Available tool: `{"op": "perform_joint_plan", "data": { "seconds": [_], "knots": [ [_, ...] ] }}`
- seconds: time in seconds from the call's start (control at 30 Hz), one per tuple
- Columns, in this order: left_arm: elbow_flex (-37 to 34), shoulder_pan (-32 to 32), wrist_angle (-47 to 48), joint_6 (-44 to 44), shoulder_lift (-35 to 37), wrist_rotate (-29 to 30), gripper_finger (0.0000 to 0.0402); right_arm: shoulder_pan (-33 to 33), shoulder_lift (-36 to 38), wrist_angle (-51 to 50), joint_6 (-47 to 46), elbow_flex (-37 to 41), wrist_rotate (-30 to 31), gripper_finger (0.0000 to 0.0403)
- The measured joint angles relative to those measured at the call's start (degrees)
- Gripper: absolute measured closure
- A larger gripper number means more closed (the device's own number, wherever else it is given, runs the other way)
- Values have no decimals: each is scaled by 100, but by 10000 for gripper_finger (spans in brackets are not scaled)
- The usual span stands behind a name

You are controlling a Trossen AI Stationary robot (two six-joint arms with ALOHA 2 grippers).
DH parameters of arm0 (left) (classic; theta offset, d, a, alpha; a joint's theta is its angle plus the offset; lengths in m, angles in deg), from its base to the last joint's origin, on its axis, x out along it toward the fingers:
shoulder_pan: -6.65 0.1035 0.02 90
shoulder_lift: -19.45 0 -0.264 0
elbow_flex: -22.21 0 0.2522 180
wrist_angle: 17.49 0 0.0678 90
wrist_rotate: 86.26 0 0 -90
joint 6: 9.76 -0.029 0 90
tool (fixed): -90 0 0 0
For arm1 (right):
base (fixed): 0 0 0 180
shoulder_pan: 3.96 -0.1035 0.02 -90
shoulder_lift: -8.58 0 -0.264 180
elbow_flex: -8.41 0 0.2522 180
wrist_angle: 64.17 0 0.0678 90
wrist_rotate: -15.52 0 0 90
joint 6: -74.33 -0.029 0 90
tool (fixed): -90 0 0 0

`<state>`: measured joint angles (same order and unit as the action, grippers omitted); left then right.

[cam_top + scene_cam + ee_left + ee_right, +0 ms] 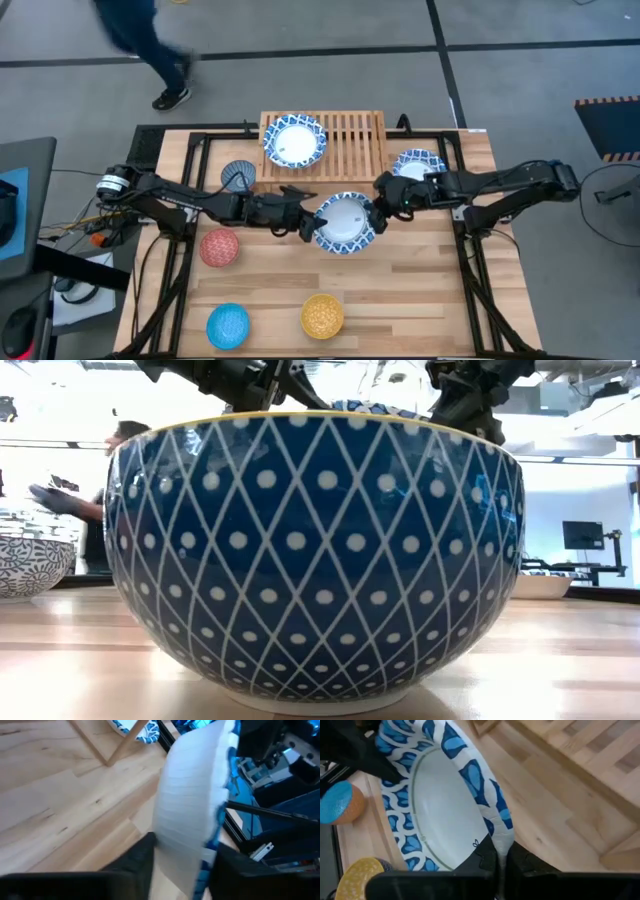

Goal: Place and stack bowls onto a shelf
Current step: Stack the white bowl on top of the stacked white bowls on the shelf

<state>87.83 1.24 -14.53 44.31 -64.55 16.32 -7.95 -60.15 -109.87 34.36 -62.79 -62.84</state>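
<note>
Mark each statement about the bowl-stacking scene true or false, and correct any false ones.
1. Both grippers hold one white bowl by its rim. True: left gripper, right gripper.
2. The shelf holds three bowls. False: one, the blue-rimmed bowl at one end.
3. The yellow bowl rests on the table. True.
4. The red bowl is stacked in the bright blue bowl. False: they sit apart.

Right gripper (pixel 498 862) pinching rim of white blue-patterned bowl (pixel 440 810), yellow bowl (pixel 357 872) nearby.
</note>
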Motion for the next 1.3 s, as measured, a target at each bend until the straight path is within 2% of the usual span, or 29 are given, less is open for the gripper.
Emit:
{"op": "perform_joint_plan", "data": {
  "seconds": [0.1, 0.13, 0.23, 0.37, 0.5, 0.6, 0.7, 0.8, 0.9, 0.97, 1.1, 1.3],
  "knots": [
    [-3, 9, 58, 8, -1, -55, 369, 91, 7, -3, -2, -17, -263, 363],
    [-11, 7, 82, 35, -1, -83, 383, 116, 7, 6, -6, -34, -353, 359],
    [-13, 44, 78, 168, 21, -245, 387, 114, 20, 32, 10, -140, -568, 333],
    [-13, 107, 34, 237, 207, -360, 392, 84, 66, -131, 89, -492, -596, 274],
    [-11, 188, 45, 212, 648, -418, 400, 21, 197, -183, 250, -1100, -546, 209],
    [-11, 316, 105, 91, 1144, -388, 400, 24, 306, -80, 359, -1685, -453, 177],
    [-7, 544, 369, -111, 1701, -18, 401, 27, 340, 37, 576, -2178, -208, 164],
    [0, 939, 983, -333, 2273, 708, 401, 28, 408, -65, 882, -2450, 66, 164],
    [0, 1524, 1610, -517, 2724, 1279, 401, 83, 433, -234, 1050, -2501, 275, 166],
    [0, 2000, 2051, -546, 2914, 1380, 401, 152, 394, -440, 1049, -2490, 331, 167],
    [0, 2916, 2526, -498, 2943, 466, 398, 284, 218, -875, 998, -2495, 352, 168],
    [-2, 3747, 2691, -280, 2565, -607, 370, 340, -85, -1193, 726, -2493, 350, 168]
  ]
}}
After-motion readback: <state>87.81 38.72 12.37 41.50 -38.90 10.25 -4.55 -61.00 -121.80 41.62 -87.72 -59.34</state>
